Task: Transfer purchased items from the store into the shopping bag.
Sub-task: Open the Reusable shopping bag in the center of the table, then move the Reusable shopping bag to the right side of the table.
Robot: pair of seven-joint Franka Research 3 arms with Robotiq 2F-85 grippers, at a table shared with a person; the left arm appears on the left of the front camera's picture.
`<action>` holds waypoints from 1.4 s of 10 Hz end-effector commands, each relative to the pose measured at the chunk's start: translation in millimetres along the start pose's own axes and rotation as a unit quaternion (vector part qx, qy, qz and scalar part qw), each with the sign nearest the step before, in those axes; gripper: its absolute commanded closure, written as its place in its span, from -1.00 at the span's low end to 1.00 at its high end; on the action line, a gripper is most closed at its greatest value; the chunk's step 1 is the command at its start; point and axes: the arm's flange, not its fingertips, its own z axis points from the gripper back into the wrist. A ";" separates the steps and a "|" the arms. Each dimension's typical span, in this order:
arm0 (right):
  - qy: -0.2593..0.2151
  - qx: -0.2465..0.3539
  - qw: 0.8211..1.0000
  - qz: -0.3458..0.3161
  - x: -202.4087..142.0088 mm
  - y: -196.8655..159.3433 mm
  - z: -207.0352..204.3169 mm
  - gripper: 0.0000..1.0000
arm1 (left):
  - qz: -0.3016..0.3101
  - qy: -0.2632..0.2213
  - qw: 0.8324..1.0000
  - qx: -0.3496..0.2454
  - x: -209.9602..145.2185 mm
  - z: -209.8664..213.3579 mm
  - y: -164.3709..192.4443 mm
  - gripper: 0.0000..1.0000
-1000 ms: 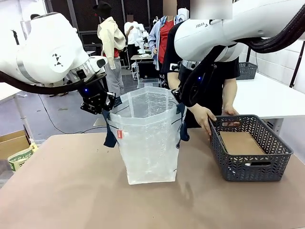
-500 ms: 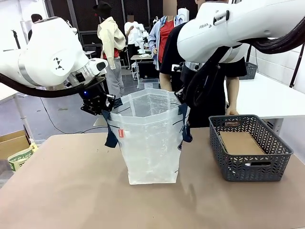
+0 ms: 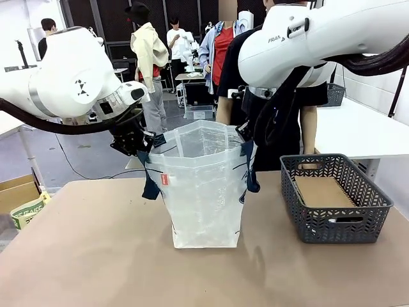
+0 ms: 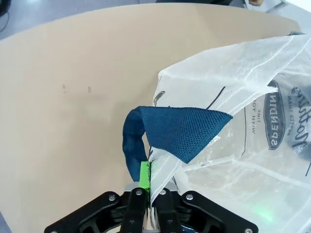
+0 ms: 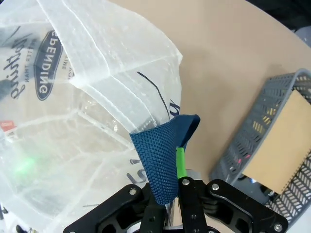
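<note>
- My L gripper (image 4: 147, 177): fingers pressed together, pinching the navy strap handle (image 4: 170, 128) plus the plastic rim at the bag's left top edge.
- My R gripper (image 5: 173, 170): likewise pressed together, on the second navy strap (image 5: 163, 160) at the right top edge.
- The shopping bag (image 3: 203, 185) stands upright mid-table (image 3: 89, 256), mouth spread betw. both grippers, red label (image 3: 164, 180) facing me.
- Contents: can't tell thru the cloudy plastic.
- Grey lattice basket (image 3: 335, 217): right of the bag, apart from it, w/ a brown-covered spiral notebook (image 3: 323, 190) lying inside.
- Person (image 3: 310, 128) at the far edge behind bag + basket, largely blocked by my R arm.
- Cardboard box (image 3: 16, 192) beyond the table's left edge.
</note>
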 end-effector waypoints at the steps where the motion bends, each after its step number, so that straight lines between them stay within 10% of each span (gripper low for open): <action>1: -0.001 0.000 1.000 -0.004 0.6 -0.3 1.2 1.00 | 0.015 -0.007 1.000 0.000 -1.4 5.2 0.3 1.00; 14: -0.001 0.000 1.000 -0.004 0.6 -0.3 1.2 1.00 | 0.015 -0.007 1.000 0.000 -1.4 5.2 0.3 1.00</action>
